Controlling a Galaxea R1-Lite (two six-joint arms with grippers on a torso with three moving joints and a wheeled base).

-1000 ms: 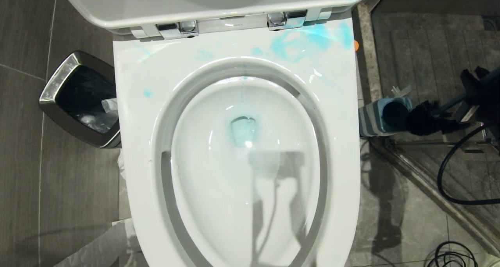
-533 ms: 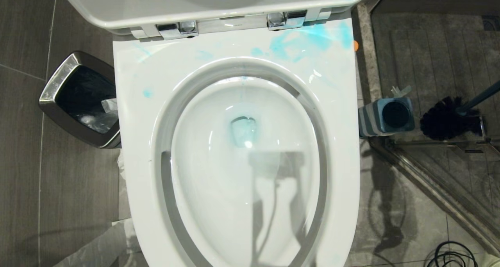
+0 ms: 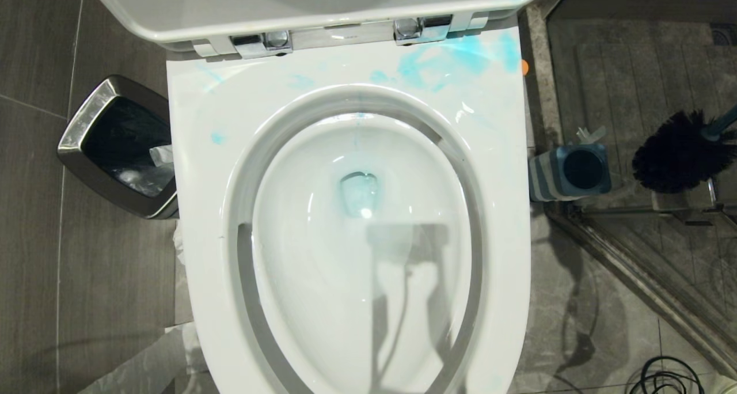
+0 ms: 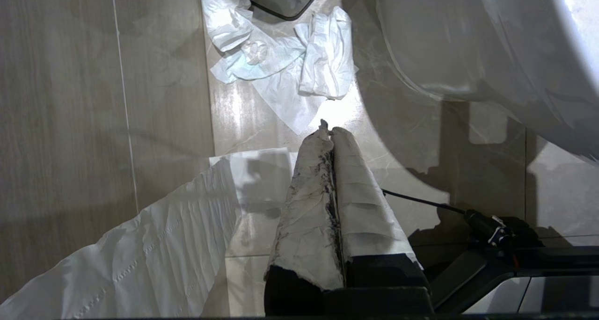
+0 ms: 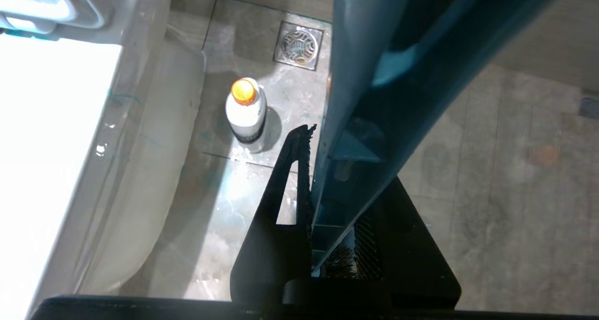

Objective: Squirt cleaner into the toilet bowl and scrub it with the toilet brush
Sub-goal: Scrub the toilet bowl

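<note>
One toilet brush (image 3: 679,151) is hanging in the air to the right of the toilet, its dark bristle head lying beside and clear of the one blue striped holder (image 3: 570,172) that is standing on the floor. The right hand (image 5: 327,179) is gripping the brush's teal handle (image 5: 369,76) between its black fingers (image 5: 285,179). One white cleaner bottle (image 5: 245,114) with an orange cap is standing upright on the floor tiles beside the toilet base, near a single metal floor drain (image 5: 298,45); no writing on it can be read. The toilet bowl (image 3: 357,238) is sitting open with blue cleaner pooling at its outlet and blue smears crossing the rim (image 3: 449,60). One steel waste bin (image 3: 118,146) is standing left of the toilet. The left hand (image 4: 330,137) is hanging closed and empty, paper-wrapped, over crumpled tissues (image 4: 285,53) on the floor.
</note>
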